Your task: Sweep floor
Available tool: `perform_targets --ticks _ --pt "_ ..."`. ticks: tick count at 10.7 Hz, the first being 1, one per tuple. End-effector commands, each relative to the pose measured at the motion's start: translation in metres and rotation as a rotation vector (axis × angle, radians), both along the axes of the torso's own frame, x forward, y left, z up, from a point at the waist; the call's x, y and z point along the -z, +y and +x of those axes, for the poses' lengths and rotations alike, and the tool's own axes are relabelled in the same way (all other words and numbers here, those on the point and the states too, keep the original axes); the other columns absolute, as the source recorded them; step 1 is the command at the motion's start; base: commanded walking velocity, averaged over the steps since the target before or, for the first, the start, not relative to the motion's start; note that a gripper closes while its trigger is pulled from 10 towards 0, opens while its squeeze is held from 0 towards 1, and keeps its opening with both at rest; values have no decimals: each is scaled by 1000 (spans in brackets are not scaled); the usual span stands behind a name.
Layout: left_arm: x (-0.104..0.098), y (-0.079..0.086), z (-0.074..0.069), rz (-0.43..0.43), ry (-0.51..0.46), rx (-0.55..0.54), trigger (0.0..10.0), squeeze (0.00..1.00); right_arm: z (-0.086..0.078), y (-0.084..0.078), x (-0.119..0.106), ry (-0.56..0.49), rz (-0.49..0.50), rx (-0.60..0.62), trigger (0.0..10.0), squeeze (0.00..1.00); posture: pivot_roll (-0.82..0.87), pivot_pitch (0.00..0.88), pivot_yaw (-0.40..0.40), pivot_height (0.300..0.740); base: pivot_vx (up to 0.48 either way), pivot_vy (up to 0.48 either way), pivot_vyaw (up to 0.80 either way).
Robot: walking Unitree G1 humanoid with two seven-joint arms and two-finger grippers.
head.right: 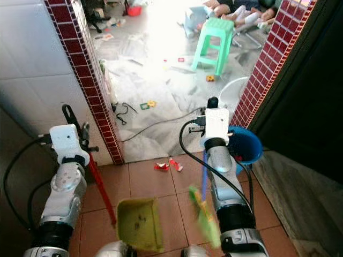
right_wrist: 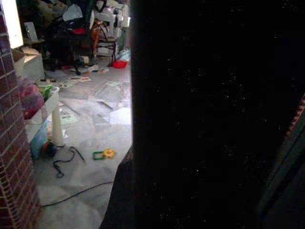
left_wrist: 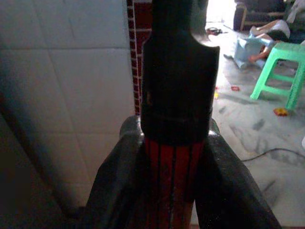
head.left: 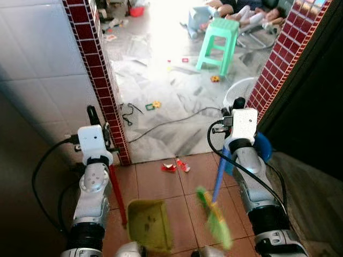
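Left pincer (left_wrist: 174, 162) clamps the dustpan (head.left: 150, 225) handle; right pincer's grip on the broom (head.left: 217, 217) can't be told. Red scraps (head.left: 175, 166) lie at 12 o'clock on the floor (head.left: 155, 182). Risk: blurred broom flicks scraps past the pan, or snags the cable (head.left: 171, 122).

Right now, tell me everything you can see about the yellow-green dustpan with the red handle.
The yellow-green plastic dustpan is an open scoop, dirty inside with dark specks. It hangs or rests low over the terracotta floor tiles, its mouth facing up toward the camera. A long red ribbed handle slants up from it to the left gripper, whose black fingers clamp it from both sides. Whether it touches the floor is unclear.
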State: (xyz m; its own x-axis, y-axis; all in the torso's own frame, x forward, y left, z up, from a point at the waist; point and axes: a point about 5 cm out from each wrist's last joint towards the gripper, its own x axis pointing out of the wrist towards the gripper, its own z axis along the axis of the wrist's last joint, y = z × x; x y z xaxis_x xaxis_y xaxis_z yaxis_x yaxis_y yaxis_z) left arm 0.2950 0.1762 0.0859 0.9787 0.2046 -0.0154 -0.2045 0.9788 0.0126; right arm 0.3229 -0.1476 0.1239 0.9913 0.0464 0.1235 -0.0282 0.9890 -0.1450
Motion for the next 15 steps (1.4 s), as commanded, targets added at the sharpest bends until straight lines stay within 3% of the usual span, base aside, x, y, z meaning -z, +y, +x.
perform_targets --ticks 1,4,15 --pt "-12 2 5 0 -64 -9 10000 0 2 2 -19 -90 -25 -16 10000 0 -43 0 -8 740 0 0 0" --pt "-13 2 5 -3 -82 -9 10000 0 2 2 -21 -105 -33 -21 10000 0 -45 0 -14 740 92 0 213" --pt "-16 1 4 -2 -102 -22 10000 0 1 3 -21 -111 -37 -38 10000 0 -48 0 -22 740 362 0 91"
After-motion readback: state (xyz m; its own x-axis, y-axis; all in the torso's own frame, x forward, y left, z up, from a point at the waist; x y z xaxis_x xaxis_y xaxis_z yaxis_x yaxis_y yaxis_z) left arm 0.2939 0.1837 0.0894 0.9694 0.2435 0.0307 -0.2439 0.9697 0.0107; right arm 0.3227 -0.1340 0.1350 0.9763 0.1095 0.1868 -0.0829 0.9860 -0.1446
